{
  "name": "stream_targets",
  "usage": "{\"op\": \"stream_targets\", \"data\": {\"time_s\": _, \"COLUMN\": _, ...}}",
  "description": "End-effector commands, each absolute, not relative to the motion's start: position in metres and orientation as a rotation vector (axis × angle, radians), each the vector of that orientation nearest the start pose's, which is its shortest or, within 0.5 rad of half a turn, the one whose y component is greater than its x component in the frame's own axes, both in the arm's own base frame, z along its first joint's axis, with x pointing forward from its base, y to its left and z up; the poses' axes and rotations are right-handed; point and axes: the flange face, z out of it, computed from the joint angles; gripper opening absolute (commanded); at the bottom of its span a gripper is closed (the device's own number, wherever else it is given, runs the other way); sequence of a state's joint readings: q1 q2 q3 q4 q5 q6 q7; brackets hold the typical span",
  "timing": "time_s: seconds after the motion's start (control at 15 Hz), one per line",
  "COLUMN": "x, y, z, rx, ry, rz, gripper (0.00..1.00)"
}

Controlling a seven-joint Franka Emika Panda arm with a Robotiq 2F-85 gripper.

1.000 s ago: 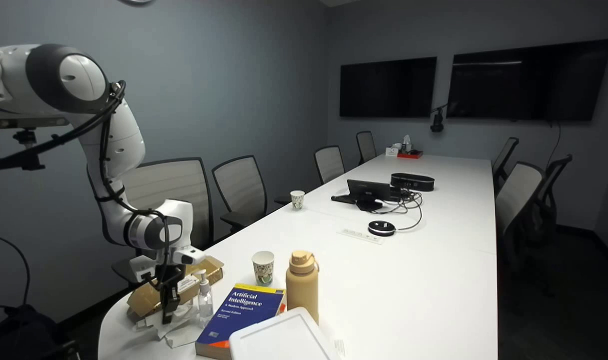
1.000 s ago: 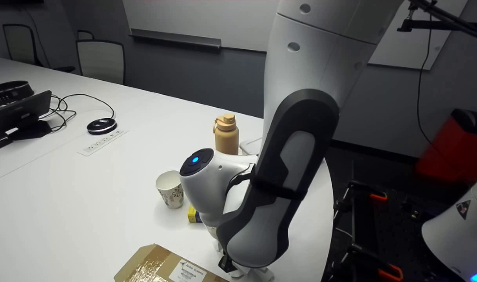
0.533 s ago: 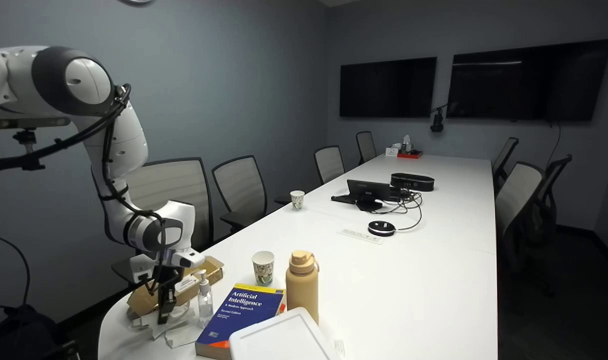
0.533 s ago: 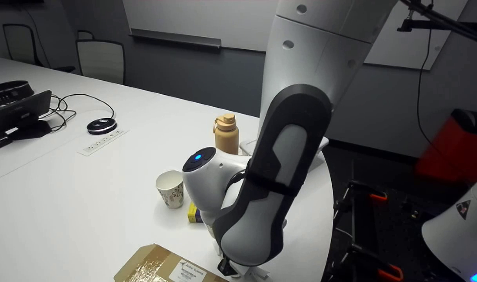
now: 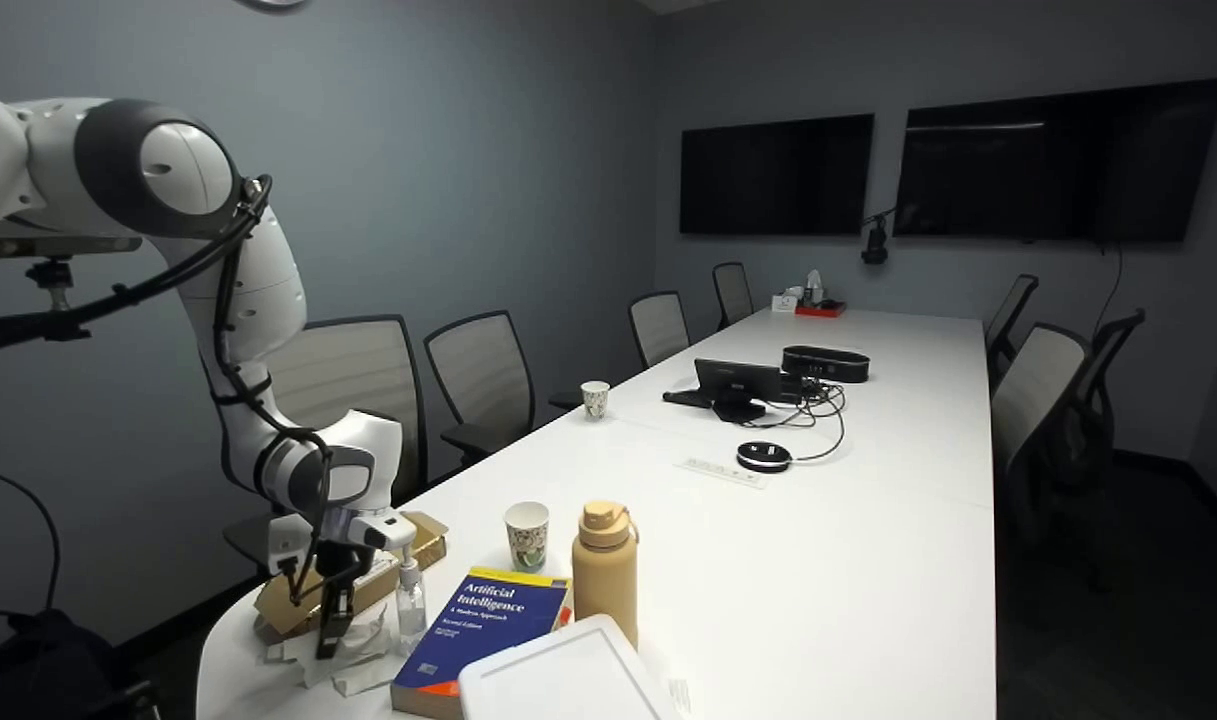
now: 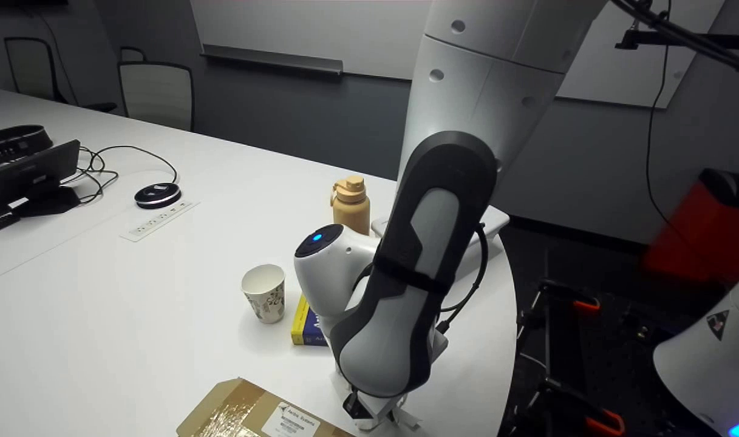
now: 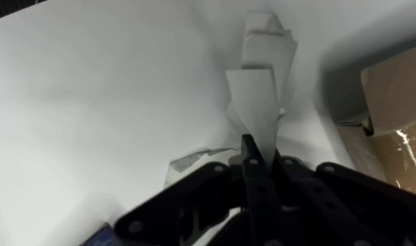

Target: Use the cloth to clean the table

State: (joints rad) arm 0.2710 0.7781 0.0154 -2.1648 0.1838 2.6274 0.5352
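Blue bk point(image 5: 490, 628) btwn pump btl point(image 5: 410, 608) & tan btl point(image 5: 605, 578), cup point(image 5: 527, 537) & cardbd box point(image 6: 245, 414) nr.

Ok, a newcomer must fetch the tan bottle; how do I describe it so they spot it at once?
Go to the rounded end of the long white table, where a blue book lies. Beside the book, the tan bottle stands upright. Unlike the clear pump bottle nearby, it is wide and opaque, with a matching tan lid.

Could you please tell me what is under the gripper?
Under the gripper is the pale, crumpled cloth, which it also pinches; the white table shows around the cloth. The patch of table directly beneath the cloth is covered, so I cannot tell whether it is clean.
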Motion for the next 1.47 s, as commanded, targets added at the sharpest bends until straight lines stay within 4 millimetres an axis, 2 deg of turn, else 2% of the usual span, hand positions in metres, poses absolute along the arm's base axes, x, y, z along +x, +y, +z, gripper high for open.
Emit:
{"op": "stream_targets", "data": {"time_s": 0.0, "x": 0.462, "y": 0.128, "z": 0.016, "rx": -3.070, "ry": 0.721, "rz": 0.527, "gripper": 0.01}}
{"op": "stream_targets", "data": {"time_s": 0.27, "x": 0.462, "y": 0.126, "z": 0.016, "rx": -3.072, "ry": 0.733, "rz": 0.532, "gripper": 0.01}}
{"op": "stream_targets", "data": {"time_s": 0.87, "x": 0.478, "y": 0.156, "z": 0.022, "rx": -2.988, "ry": 0.647, "rz": 0.440, "gripper": 0.01}}
{"op": "stream_targets", "data": {"time_s": 1.4, "x": 0.467, "y": 0.147, "z": 0.022, "rx": -2.974, "ry": 0.716, "rz": 0.502, "gripper": 0.01}}
